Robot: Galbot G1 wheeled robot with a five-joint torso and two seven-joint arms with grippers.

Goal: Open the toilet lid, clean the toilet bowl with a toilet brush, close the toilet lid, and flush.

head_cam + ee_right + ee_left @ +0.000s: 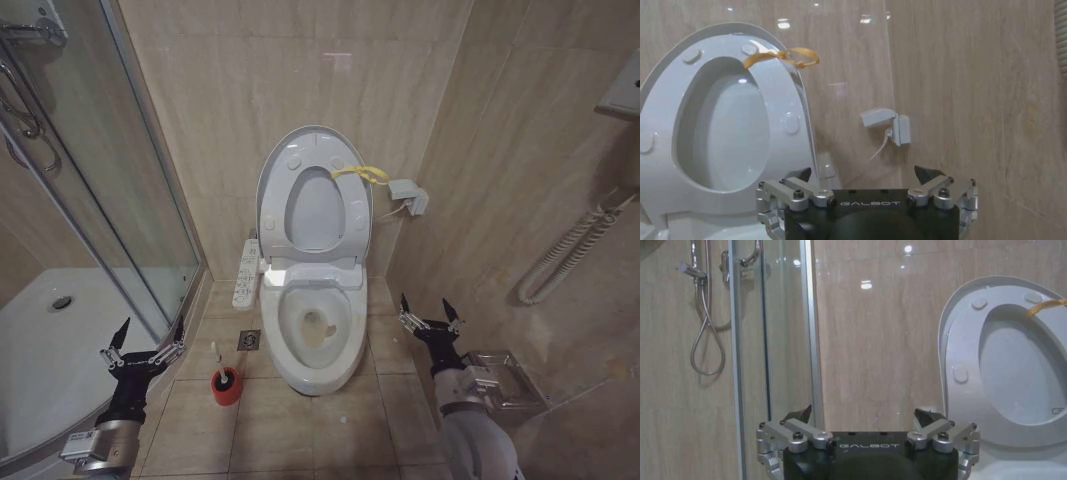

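**Lid raised, brush in its cup, both claws wide and empty**

The toilet lid [278,180] stands upright against the tiled back wall, a glossy white oval with the ring-shaped seat [350,205] folded up against it. Small round bumpers dot the raised surface, and one yellow loop [362,175] hangs at its upper edge. Below it the toilet bowl [318,325], a white elongated basin on a pedestal, sits open, with a yellowish stain on its inner surface around the drain.

One toilet brush [214,352] stands on the floor tiles just beside the bowl, on the robot's left: a thin white handle rising from a single short red holder cup [227,385]. A long white button panel [246,272] lies along the bowl's left flank.

The left claw [146,340] hovers low near the glass shower door [120,200], above and left of the brush, fingers spread wide, holding nothing. The right claw [430,312] hovers on the other side of the bowl, also spread wide and empty
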